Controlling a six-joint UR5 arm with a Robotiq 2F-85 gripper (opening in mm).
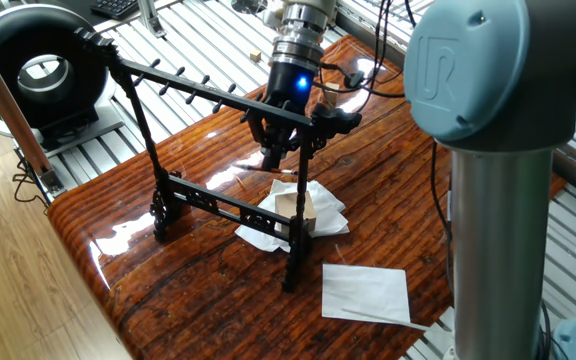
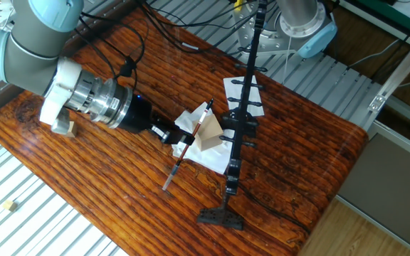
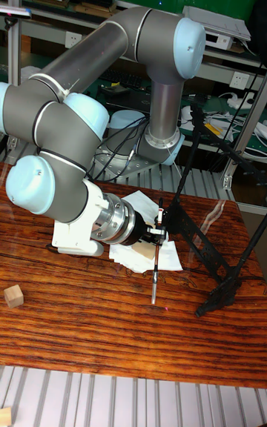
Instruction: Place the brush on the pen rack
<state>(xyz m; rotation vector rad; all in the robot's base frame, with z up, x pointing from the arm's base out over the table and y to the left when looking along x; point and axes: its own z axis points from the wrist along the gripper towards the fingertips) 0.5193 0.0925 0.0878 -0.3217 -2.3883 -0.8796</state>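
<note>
Glossy reddish wood table [image 2: 84, 171] on metal slats [image 2: 20, 227].

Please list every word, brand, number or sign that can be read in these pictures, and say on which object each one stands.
"UR", a round logo embossed on the blue cap of the robot arm's joint, in the fixed view that shows the arm up close.
The white boxes on the shelf behind the robot, in the tall fixed view: any print is too small to read.
No other readable text; none shows on the pen rack, the brush or the hand.
</note>
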